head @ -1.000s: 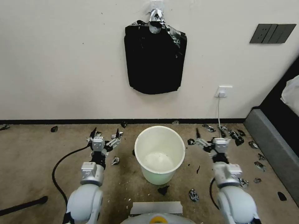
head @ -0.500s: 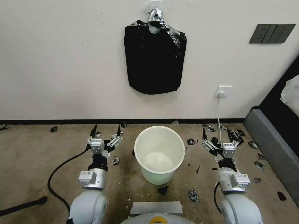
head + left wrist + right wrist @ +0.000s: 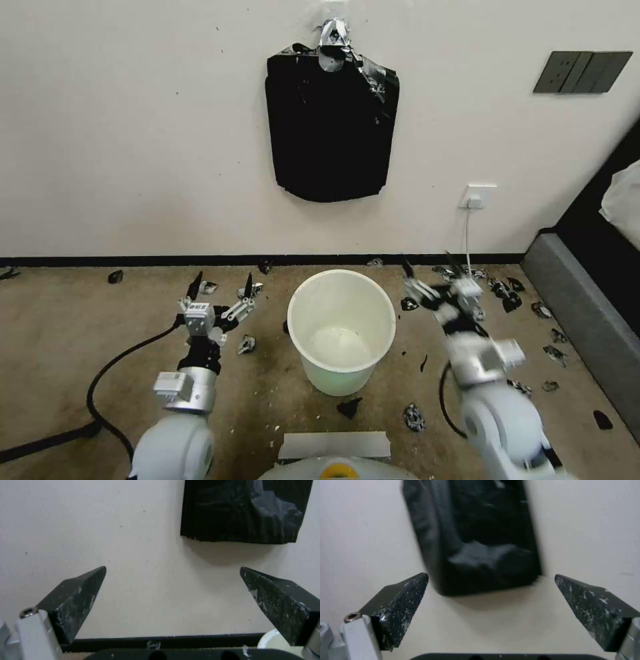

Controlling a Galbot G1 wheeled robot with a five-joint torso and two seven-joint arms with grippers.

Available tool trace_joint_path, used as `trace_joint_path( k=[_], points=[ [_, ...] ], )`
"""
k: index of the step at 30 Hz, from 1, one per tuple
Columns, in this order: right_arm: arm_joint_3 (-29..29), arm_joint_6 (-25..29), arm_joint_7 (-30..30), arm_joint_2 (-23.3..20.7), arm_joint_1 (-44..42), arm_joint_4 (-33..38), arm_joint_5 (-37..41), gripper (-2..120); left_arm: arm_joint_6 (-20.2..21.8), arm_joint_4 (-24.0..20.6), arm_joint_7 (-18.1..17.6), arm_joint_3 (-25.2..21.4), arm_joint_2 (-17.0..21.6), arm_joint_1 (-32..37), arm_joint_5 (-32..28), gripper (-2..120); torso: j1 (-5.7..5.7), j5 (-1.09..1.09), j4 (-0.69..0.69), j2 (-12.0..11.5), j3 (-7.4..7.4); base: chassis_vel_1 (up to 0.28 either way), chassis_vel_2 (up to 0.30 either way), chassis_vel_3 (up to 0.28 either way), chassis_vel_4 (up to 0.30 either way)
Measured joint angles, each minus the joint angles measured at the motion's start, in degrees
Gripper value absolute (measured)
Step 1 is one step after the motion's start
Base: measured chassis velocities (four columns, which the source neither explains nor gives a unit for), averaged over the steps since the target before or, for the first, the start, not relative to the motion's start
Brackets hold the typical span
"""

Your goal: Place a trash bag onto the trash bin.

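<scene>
The trash bin [image 3: 337, 379], a round white bucket, stands open on the carpet between my arms; a sliver of its rim [image 3: 266, 640] shows in the left wrist view. A single trash bag is out of view. A flat black slab of bags [image 3: 332, 127] hangs on the wall from a silver-taped top, above and behind the bin; both wrist views look at it [image 3: 243, 510] [image 3: 480, 537]. My left gripper [image 3: 221, 285] is open left of the bin, its fingers [image 3: 80, 597] spread wide. My right gripper [image 3: 430, 268] is open right of the bin, blurred, with nothing between its fingers [image 3: 403, 600].
Small black plastic scraps [image 3: 503, 293] litter the carpet, mostly right of the bin. A wall socket [image 3: 477, 197] with a white cord sits at the right. A grey padded edge [image 3: 587, 327] runs along the far right. A black cable [image 3: 113, 360] loops on the left floor.
My right gripper has swung left and upward, closer to the bin's rim. My left arm has drifted slightly left. The bin and the hanging slab have not moved.
</scene>
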Motion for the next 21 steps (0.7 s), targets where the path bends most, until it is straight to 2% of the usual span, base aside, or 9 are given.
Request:
trace_joint_path(
  k=[3, 4, 7, 8, 10, 14, 16, 17, 21],
  points=[
    [-4.96, -4.11, 0.56, -0.95, 10.17, -2.27, 8.86, 100, -0.19, -0.39, 0.35, 0.0, 0.79, -0.16, -0.34, 100, 0.0, 0.0, -0.01, 0.0, 0.0, 0.0, 0.0, 0.0, 0.0],
    [-4.96, -4.11, 0.56, -0.95, 10.17, -2.27, 8.86, 100, -0.19, -0.39, 0.35, 0.0, 0.79, -0.16, -0.34, 100, 0.0, 0.0, -0.01, 0.0, 0.0, 0.0, 0.0, 0.0, 0.0],
    [-8.62, -6.63, 1.65, 1.32, 22.23, -7.06, 16.13, 100, -0.63, -0.24, 0.2, -0.05, 1.35, -0.5, -0.89, 100, 0.0, -0.01, -0.01, 0.0, 0.01, 0.0, 0.0, 0.0, 0.0],
    [-8.62, -6.63, 1.65, 1.32, 22.23, -7.06, 16.13, 100, -0.63, -0.24, 0.2, -0.05, 1.35, -0.5, -0.89, 100, 0.0, -0.01, -0.01, 0.0, 0.01, 0.0, 0.0, 0.0, 0.0],
    [-9.72, -7.9, 3.07, 4.0, 29.48, -10.96, 22.33, 100, -0.86, -0.13, 0.15, -0.24, 1.07, -0.39, -1.13, 100, 0.01, 0.0, 0.01, 0.0, 0.01, 0.0, 0.0, 0.0, 0.0],
    [-9.87, -8.68, 4.34, 6.29, 36.89, -15.38, 29.51, 100, -0.91, 0.12, 0.15, -0.16, 0.28, -0.35, -1.16, 100, 0.01, -0.01, 0.0, 0.0, 0.01, 0.0, 0.0, 0.0, 0.0],
    [-9.87, -8.68, 4.34, 6.29, 36.89, -15.38, 29.51, 100, -0.92, 0.13, 0.15, -0.15, 0.24, -0.35, -1.16, 100, 0.01, -0.02, 0.0, 0.0, 0.01, 0.0, 0.0, 0.0, 0.0],
    [-9.8, -8.71, 4.72, 7.66, 41.48, -18.67, 33.79, 100, -1.15, 0.47, 0.16, -0.08, -0.5, -0.44, -1.09, 100, 0.01, 0.0, 0.0, 0.0, 0.01, 0.0, 0.0, 0.0, 0.0],
    [-9.2, -8.64, 4.71, 9.43, 47.16, -23.38, 37.78, 100, -1.44, 0.56, 0.13, -0.28, -1.25, -0.46, -1.07, 100, 0.01, -0.01, 0.0, -0.01, 0.01, 0.0, 0.0, 0.0, 0.0]
  ],
)
